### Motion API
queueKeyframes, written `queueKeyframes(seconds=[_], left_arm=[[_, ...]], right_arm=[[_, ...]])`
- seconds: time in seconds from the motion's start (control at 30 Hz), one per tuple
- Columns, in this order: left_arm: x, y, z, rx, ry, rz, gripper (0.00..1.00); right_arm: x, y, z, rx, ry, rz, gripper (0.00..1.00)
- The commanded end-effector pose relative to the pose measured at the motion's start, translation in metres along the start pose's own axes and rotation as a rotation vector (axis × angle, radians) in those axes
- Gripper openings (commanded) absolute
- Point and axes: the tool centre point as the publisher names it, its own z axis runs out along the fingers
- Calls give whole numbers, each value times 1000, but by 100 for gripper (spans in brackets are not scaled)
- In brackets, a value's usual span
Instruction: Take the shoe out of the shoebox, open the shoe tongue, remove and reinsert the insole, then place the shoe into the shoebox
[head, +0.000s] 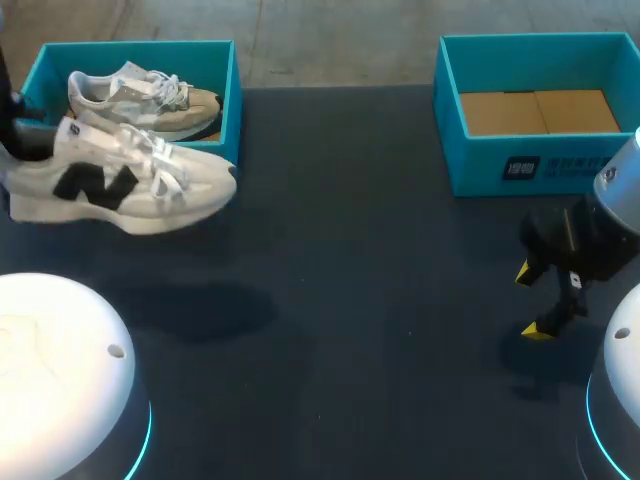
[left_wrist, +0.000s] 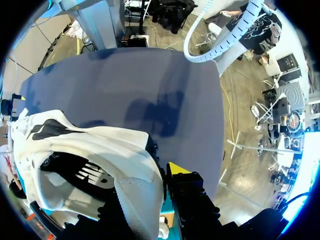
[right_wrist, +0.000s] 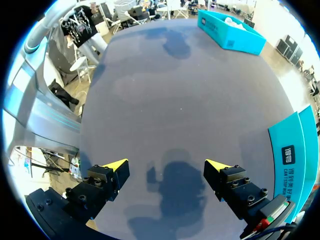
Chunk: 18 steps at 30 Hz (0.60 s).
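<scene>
Dark table (head: 350, 250), left end effector (left_wrist: 159, 175) gripping white shoe (head: 120, 185), right end effector (right_wrist: 166, 166) spread wide

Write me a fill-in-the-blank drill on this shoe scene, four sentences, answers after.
1. The shoe in the left tool is ___ with a black mark.
2. The other shoe lies in the ___ box.
3. The right tool is ___ and holds nothing.
4. The right box holds ___ shoes.

Missing words: white; left; open; no.
</scene>
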Motion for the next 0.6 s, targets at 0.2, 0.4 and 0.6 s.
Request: queueKeyframes(seconds=[0.2,0.4,0.6], left_arm=[[-35,-43,29,-34,27,1,0],[-67,-66,45,-32,35,23,0],[-95,-89,57,-17,51,23,0]], right_arm=[[2,0,0,0,-3,0,100],[2,0,0,0,-3,0,100],[2,0,0,0,-3,0,100]])
